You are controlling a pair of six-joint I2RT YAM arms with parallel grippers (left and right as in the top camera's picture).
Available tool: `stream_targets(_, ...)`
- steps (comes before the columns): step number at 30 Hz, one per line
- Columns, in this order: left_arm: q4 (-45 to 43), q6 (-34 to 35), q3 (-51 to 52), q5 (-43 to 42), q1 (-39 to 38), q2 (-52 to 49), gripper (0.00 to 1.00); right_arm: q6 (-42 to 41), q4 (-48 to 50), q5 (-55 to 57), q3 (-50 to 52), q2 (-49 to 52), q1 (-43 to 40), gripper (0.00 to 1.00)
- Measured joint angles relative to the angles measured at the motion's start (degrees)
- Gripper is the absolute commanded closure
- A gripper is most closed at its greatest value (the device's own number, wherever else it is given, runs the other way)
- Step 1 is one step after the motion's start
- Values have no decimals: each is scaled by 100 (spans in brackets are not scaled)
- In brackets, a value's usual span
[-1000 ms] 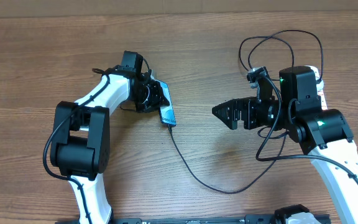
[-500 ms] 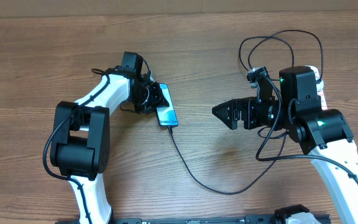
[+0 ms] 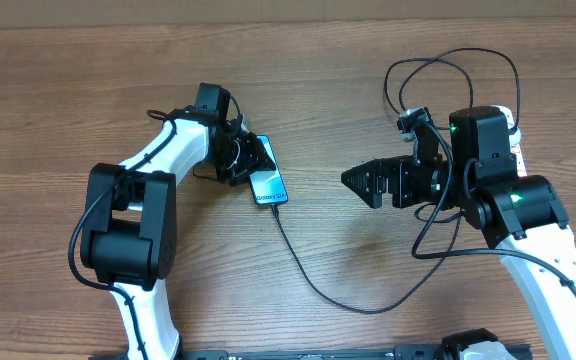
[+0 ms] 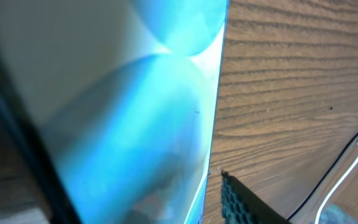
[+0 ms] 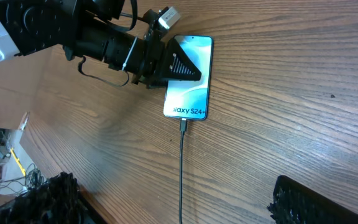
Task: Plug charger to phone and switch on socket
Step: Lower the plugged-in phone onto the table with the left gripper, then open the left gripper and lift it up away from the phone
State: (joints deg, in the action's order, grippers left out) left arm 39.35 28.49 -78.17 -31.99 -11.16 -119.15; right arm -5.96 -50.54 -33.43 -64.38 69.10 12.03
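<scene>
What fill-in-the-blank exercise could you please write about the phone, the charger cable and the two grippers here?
1. The phone lies with its screen facing ___.
2. The charger is ___ into the phone.
3. One finger of the left gripper lies over the ___.
4. The right gripper hovers apart from the phone, its jaws ___.
Missing words: up; plugged; phone; open.

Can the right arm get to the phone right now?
Probably yes. The right gripper faces the phone with jaws open and only bare table between; the left gripper overlaps just the phone's middle.
</scene>
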Motion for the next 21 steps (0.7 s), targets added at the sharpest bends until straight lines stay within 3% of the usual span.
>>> stream_targets(3, 76, -2, -35, 48, 0, 11, 37, 0, 2, 0, 0, 0, 0, 0)
stream_targets(21, 719, 2, -103, 658, 0, 149, 21, -2, -11, 2, 0, 0, 0, 0)
